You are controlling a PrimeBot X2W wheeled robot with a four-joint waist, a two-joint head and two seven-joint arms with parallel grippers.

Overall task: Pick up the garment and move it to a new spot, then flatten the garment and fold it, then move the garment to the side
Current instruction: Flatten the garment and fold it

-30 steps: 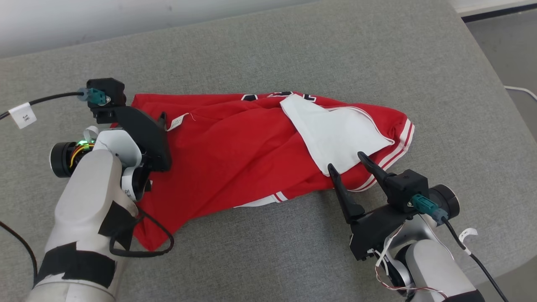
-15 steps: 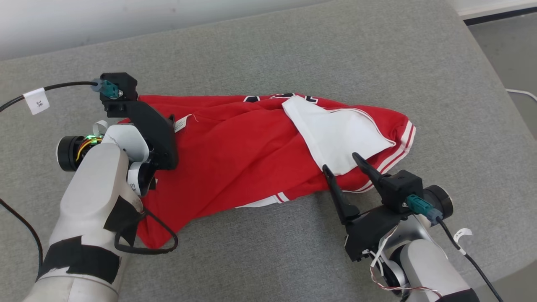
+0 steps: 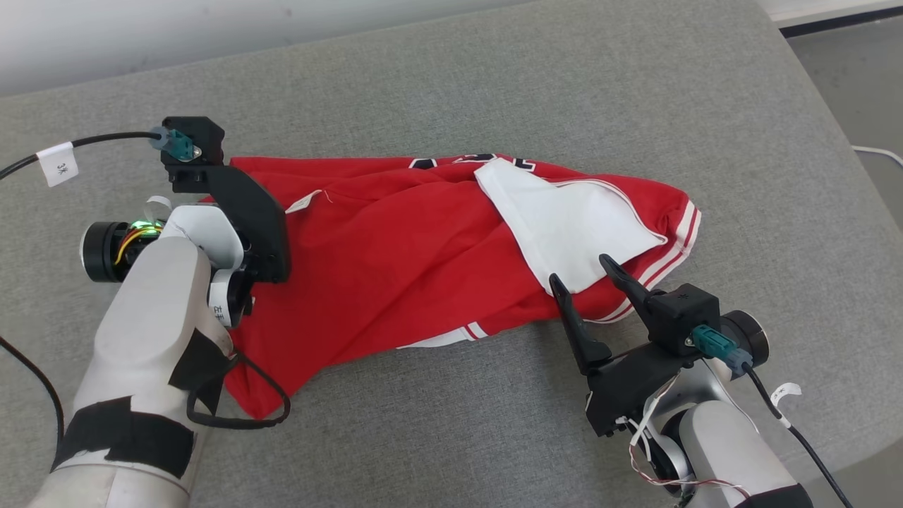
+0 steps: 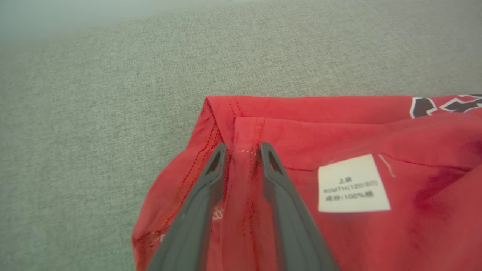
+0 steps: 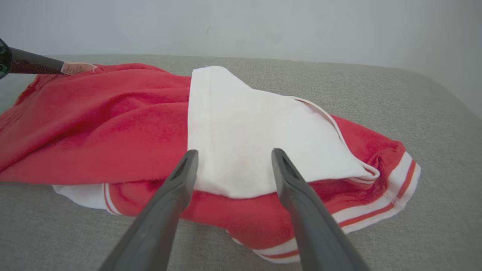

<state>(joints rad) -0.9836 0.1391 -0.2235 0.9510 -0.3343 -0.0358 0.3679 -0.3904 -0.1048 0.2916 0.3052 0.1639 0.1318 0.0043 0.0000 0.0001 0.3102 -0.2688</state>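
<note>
Left hand (image 4: 243, 148) has narrowed astride garment (image 4: 320, 120) hem, grip unclear, right hand (image 5: 231, 154) apart, label (image 4: 353, 183) blurred

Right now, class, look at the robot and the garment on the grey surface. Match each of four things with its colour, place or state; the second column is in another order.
Things:
1. left gripper
2. right gripper
3. care label
4. striped hem

States:
A. white with printed text, lying on red cloth
B. fingers wide apart, pointing at the white panel
C. red and white, at the robot's right end of the garment
D. fingers close together, astride a ridge of cloth near the garment's corner

Pairs: 1-D, 2-B, 3-A, 4-C
</note>
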